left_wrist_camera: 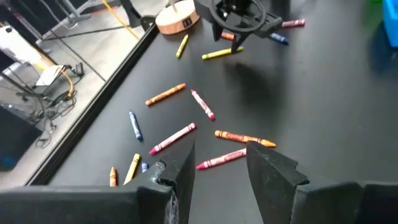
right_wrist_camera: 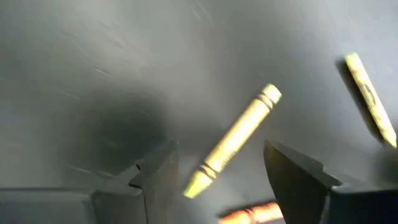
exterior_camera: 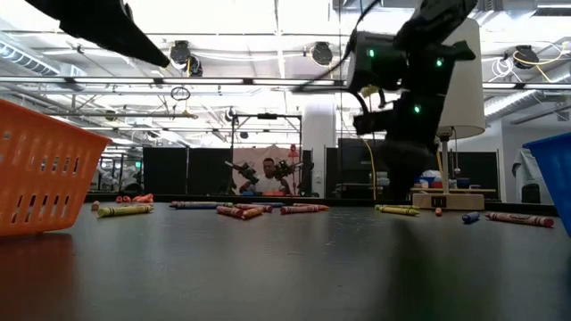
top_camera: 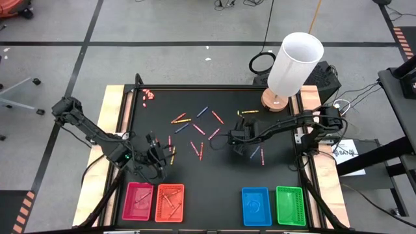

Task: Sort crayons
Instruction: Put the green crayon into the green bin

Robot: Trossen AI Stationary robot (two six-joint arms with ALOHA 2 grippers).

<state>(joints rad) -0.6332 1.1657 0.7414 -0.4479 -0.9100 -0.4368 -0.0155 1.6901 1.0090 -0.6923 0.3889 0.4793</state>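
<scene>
Crayons [top_camera: 198, 130] lie scattered flat on the black mat [top_camera: 214, 169]. My right gripper [right_wrist_camera: 227, 177] hangs open near the mat's middle, right of centre [top_camera: 237, 143]. Its fingers stand on either side of a yellow crayon [right_wrist_camera: 236, 140] that lies on the mat, without touching it. A second yellow crayon [right_wrist_camera: 370, 96] lies beside it. My left gripper [left_wrist_camera: 221, 168] is open over the mat's left part [top_camera: 156, 156], above a pink crayon [left_wrist_camera: 221, 160] and next to an orange one [left_wrist_camera: 244, 138]. It holds nothing.
Four trays stand along the near edge: pink-red [top_camera: 138, 201], orange [top_camera: 169, 203], blue [top_camera: 256, 207] and green [top_camera: 290, 206]. A lamp with a white shade [top_camera: 296, 62] and a wooden base [top_camera: 274, 101] stands at the far right. A tiny pink cluster [top_camera: 148, 95] lies far left.
</scene>
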